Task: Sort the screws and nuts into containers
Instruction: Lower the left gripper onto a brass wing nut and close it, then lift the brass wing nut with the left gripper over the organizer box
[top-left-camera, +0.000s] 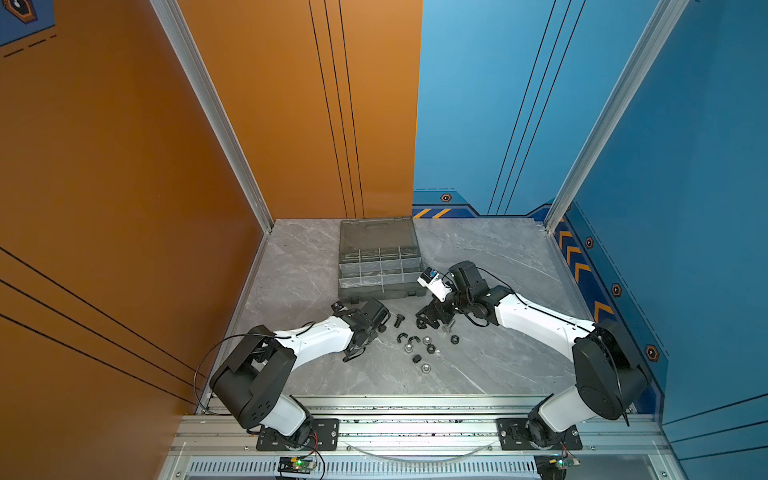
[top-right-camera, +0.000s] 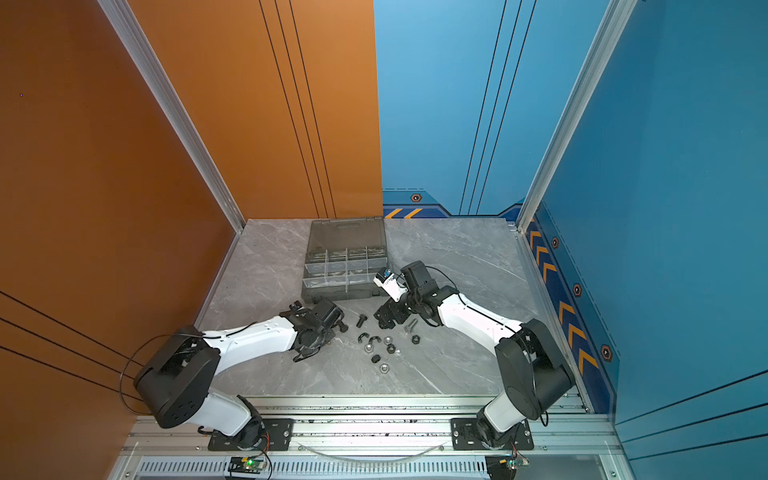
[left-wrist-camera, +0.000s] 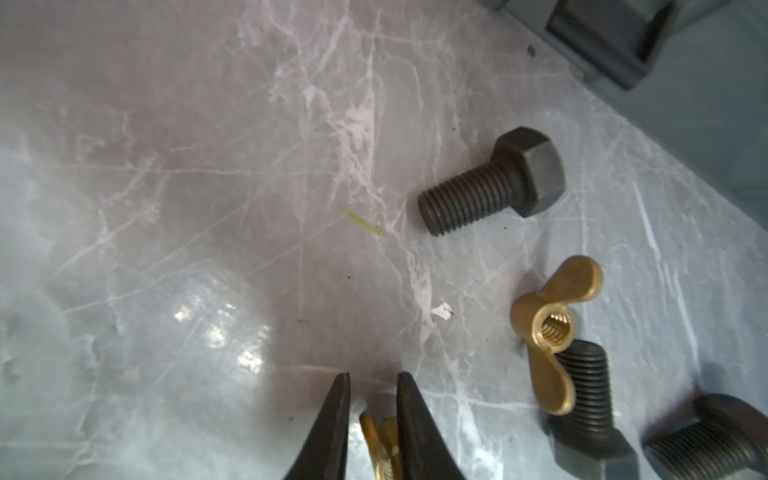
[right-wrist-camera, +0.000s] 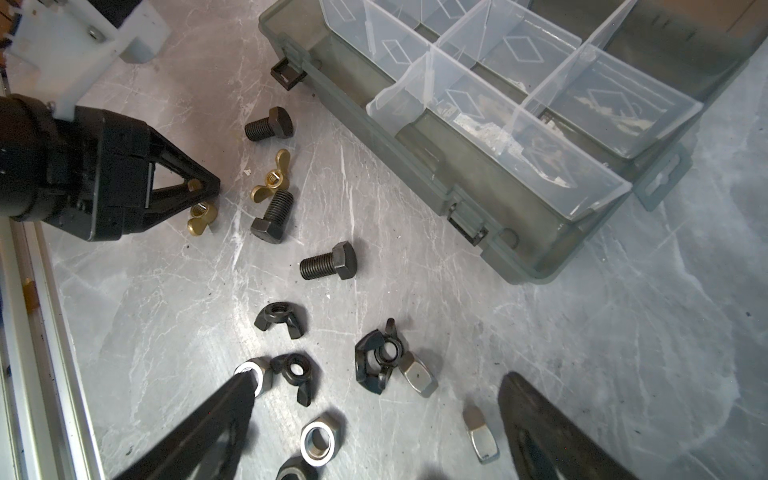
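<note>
— Where is the left gripper sitting?
— Low over the counter. Its jaws are standing only slightly apart, with a brass wing nut between them. The frame edge is cutting most of that nut off, so I cannot tell whether it is being pinched or only bracketed.
— And the right gripper?
— Its jaws are standing wide apart, holding nothing, and hanging over the nuts — black wing nuts and silver hex nuts lying loose on the counter. One finger is covering part of a silver nut, and a black one is running off the picture's edge.
— The screws?
— Three black screws are lying between the left gripper and the case, with a second wing nut leaning on one. A small silver piece is lying by the other finger, and I cannot tell whether it is a screw or a nut.
— And the case?
— It is lying open towards the back, its lid behind the compartments. Glare and pale smears are making their contents hard to read.
</note>
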